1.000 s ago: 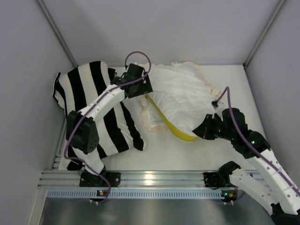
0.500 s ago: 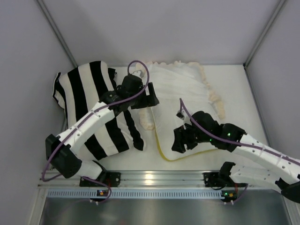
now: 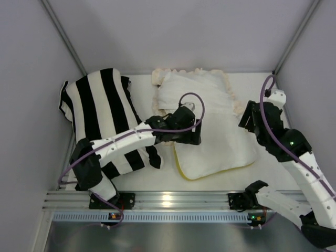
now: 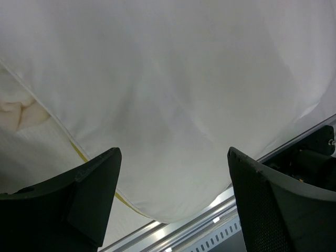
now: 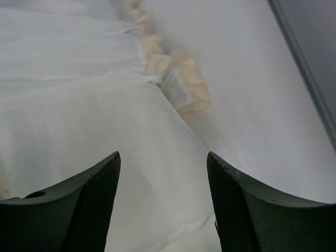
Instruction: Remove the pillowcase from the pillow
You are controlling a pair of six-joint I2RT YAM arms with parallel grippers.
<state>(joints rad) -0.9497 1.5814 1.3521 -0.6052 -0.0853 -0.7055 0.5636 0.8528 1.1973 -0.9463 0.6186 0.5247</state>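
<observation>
The pillow [image 3: 218,152] lies flat at the middle front of the table, plump and white with a yellow band [image 3: 181,170] along its near left edge. Behind it spreads the cream-white pillowcase [image 3: 197,89] with its ruffled frill [image 3: 231,89]; whether the pillow's far end is inside it I cannot tell. My left gripper [image 3: 187,140] hovers open over the pillow's left end; in its wrist view the left gripper [image 4: 172,157] has pillow, some table and the metal rail between its fingers. My right gripper [image 3: 248,124] stands open at the pillow's right edge. The right wrist view shows the right gripper [image 5: 163,157] above white fabric, frill [image 5: 178,84] ahead.
A black-and-white striped cushion [image 3: 102,113] fills the left side, under the left arm. Grey walls close in the back and both sides. A metal rail [image 3: 168,199] runs along the near edge, also seen as the rail [image 4: 210,215] past the pillow.
The right gripper opened, let go of the pillow and swung back to the right. The left arm came forward from the back over the pillow. The pillow now lies flat.
</observation>
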